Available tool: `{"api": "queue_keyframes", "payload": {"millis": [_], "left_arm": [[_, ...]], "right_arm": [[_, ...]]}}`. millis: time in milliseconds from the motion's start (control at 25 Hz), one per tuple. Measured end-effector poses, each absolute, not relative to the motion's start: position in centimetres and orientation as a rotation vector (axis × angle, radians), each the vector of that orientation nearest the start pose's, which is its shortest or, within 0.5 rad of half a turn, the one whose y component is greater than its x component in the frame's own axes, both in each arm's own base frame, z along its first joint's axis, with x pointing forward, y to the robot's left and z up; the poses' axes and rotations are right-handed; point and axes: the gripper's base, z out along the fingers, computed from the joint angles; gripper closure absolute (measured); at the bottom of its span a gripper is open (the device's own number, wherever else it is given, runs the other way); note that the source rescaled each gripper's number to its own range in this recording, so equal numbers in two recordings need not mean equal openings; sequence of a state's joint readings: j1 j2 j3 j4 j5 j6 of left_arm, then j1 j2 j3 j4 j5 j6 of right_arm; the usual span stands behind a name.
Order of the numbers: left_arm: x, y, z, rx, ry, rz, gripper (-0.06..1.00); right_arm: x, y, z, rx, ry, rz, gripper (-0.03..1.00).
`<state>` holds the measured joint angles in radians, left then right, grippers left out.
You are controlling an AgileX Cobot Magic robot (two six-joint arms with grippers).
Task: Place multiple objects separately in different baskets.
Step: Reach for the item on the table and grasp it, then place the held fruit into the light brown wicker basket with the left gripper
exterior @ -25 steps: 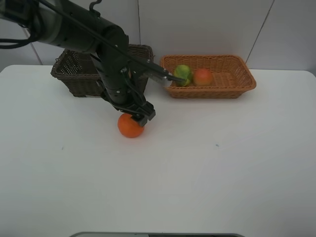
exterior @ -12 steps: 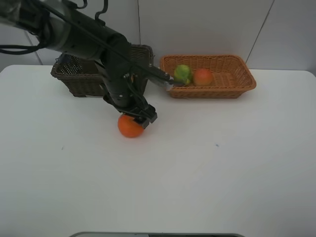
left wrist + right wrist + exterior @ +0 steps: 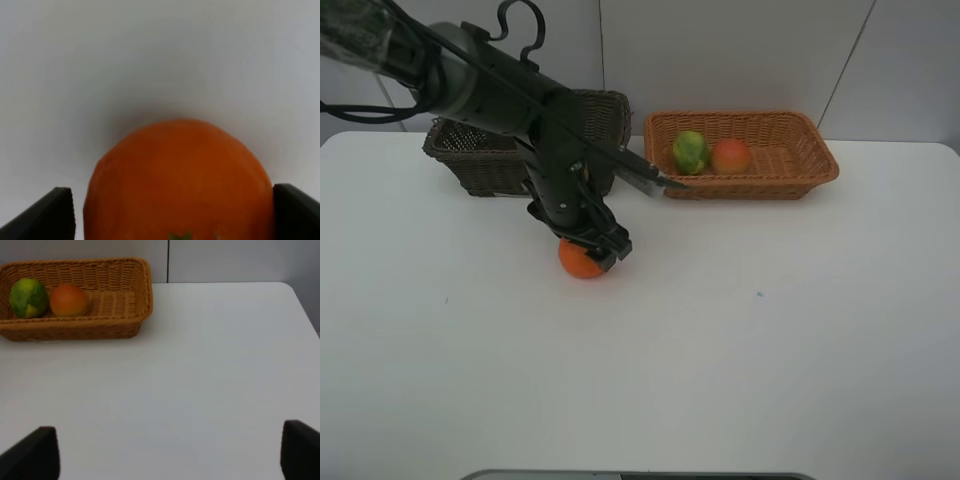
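One orange (image 3: 177, 182), stem-end prob. toward left gripper (image 3: 172, 212).

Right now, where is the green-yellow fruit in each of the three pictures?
Exterior high view: the green-yellow fruit lies at the left end of the light orange-tan basket, beside the red-orange fruit.
Left wrist view: not in it; only the orange shows on the table.
Right wrist view: the green-yellow fruit is in the same basket, beside the red-orange fruit.
Shared landmark: the basket, seen in the exterior and right wrist views.
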<state>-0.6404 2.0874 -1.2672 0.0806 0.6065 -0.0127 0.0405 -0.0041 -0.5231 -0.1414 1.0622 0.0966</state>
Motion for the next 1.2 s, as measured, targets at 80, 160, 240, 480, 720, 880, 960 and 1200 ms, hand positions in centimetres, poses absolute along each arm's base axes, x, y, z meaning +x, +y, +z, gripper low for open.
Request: {"api": "queue_keyframes", "payload": {"millis": [80, 160, 240, 480, 720, 880, 960, 1200], "left_arm": [[32.0, -23.2, 10.8, 0.977, 2.74, -0.035, -0.05], [31.9, -23.3, 10.5, 0.973, 2.748, -0.04, -0.05], [31.9, -23.3, 10.2, 0.978, 2.748, -0.049, -0.05], [31.8, -23.4, 9.3, 1.0, 2.767, -0.055, -0.05], [31.8, -23.4, 9.3, 1.009, 2.766, -0.055, -0.04], [31.8, -23.4, 9.3, 1.012, 2.77, -0.054, 0.04], [31.8, -23.4, 9.3, 1.013, 2.771, -0.053, 0.04], [31.8, -23.4, 9.3, 1.013, 2.773, -0.053, 0.04]], "right_arm": [[-0.8, -1.2, 28.4, 0.065, 2.01, -0.081, 0.09], [-0.8, -1.2, 28.4, 0.065, 2.01, -0.081, 0.09], [-0.8, -1.2, 28.4, 0.065, 2.01, -0.081, 0.09], [-0.8, -1.2, 28.4, 0.065, 2.01, -0.081, 0.09], [-0.8, -1.2, 28.4, 0.065, 2.01, -0.081, 0.09], [-0.8, -1.2, 28.4, 0.065, 2.01, -0.081, 0.09], [-0.8, -1.2, 28.4, 0.065, 2.01, -0.081, 0.09], [-0.8, -1.2, 28.4, 0.065, 2.01, -0.081, 0.09]]}}
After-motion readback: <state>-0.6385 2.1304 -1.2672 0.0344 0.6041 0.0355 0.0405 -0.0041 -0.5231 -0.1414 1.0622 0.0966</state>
